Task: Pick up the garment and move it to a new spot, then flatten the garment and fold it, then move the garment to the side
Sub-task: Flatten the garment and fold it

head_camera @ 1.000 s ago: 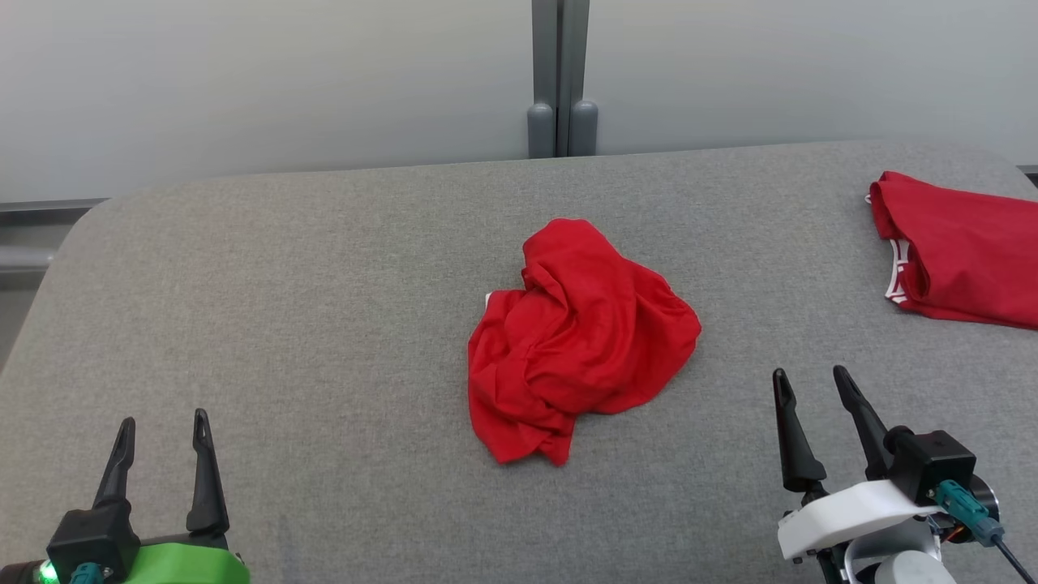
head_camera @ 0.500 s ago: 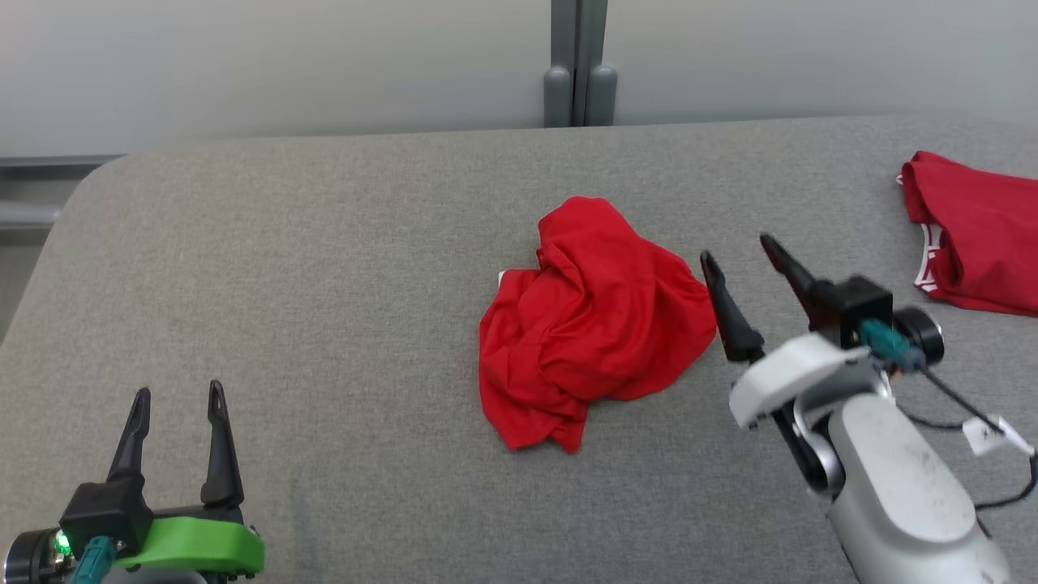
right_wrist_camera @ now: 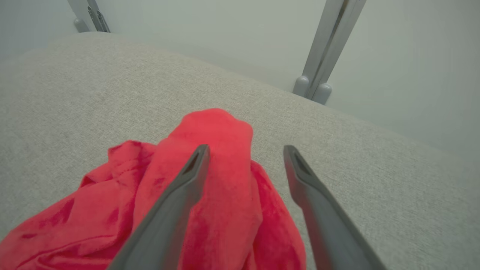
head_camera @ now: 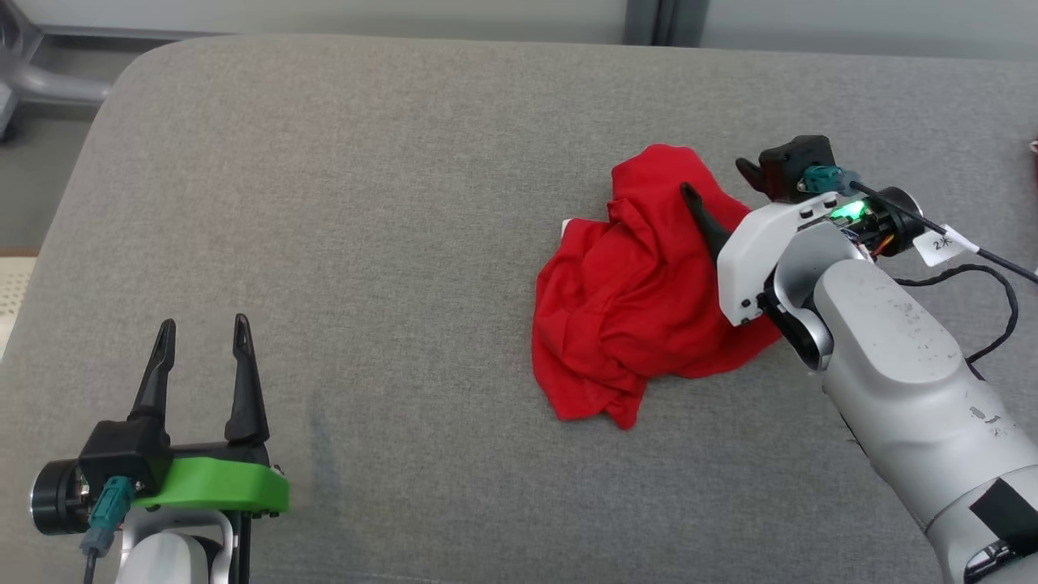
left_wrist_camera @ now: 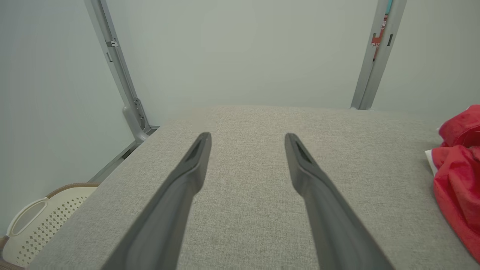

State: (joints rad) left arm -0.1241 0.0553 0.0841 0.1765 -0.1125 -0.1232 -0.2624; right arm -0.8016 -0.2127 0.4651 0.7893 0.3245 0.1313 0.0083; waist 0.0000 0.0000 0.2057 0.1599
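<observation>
The garment (head_camera: 628,300) is a crumpled red heap lying right of the middle of the grey padded table (head_camera: 365,203). My right gripper (head_camera: 718,185) hovers open over the heap's far right part, one finger above the cloth and the other past its edge. In the right wrist view the right gripper (right_wrist_camera: 245,148) straddles the far right edge of the garment (right_wrist_camera: 225,127), its left finger over the red cloth. My left gripper (head_camera: 203,324) stands open near the front left, holding nothing. In the left wrist view the left gripper (left_wrist_camera: 247,137) points over bare table, with the garment (left_wrist_camera: 455,176) at the right edge.
A sliver of another red cloth (head_camera: 1035,154) shows at the table's far right edge. A cream perforated basket (left_wrist_camera: 37,221) sits on the floor beyond the table's left side. A grey post (right_wrist_camera: 318,71) rises at the wall behind the table.
My right arm has reached forward and left from the front right until its open fingers hang over the garment. The head camera has tilted down and shifted. The left gripper has stayed put.
</observation>
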